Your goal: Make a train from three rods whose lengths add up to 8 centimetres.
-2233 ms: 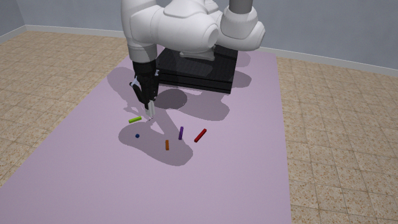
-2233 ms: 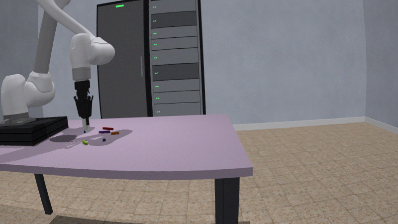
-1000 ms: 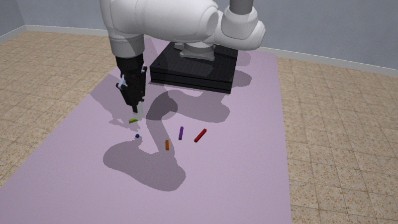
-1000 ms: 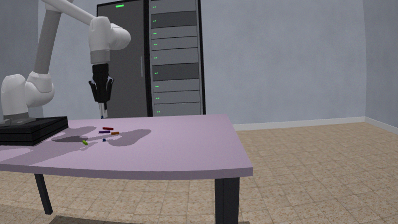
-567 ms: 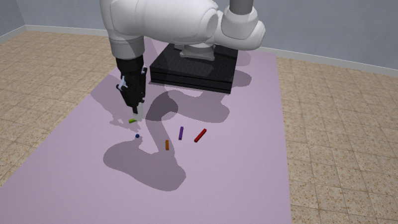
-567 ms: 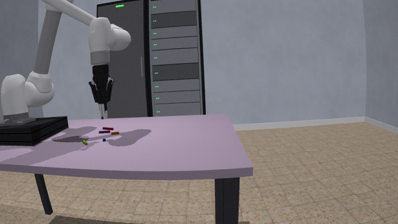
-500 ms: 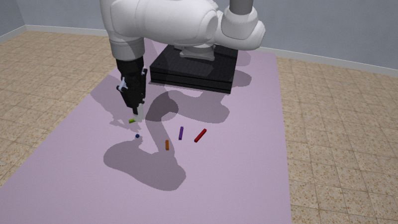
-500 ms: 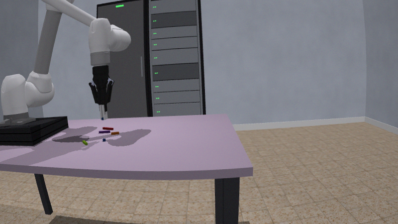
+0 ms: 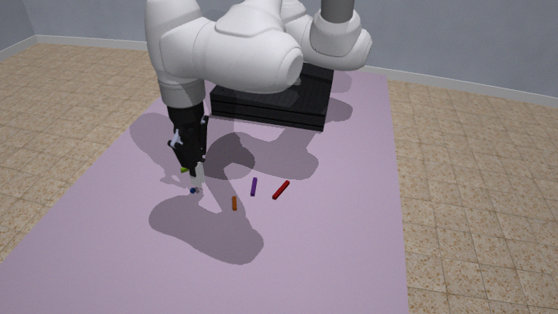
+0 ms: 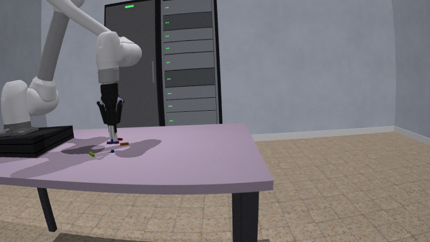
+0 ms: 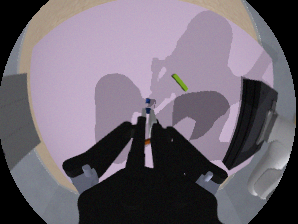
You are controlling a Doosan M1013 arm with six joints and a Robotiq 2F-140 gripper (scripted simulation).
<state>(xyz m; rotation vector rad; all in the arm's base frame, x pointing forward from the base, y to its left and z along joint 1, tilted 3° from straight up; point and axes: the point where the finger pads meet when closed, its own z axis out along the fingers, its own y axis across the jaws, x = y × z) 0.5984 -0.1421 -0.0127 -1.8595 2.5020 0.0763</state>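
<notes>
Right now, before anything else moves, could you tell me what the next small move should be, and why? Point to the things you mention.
I would ease the pincer (image 9: pixel 198 184) (image 10: pixel 113 138) (image 11: pixel 147 114) down slowly, keeping sideways shifts small: it grips one blue rod (image 10: pixel 112 140) (image 11: pixel 148 111) above the table, close to lining up with the lower blue rod (image 9: pixel 192 190) (image 10: pixel 112 150) (image 11: pixel 148 101), probably its train neighbour.

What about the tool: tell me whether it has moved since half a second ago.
Yes: in the exterior view, the tool has come down, closer to the tabletop.
</notes>
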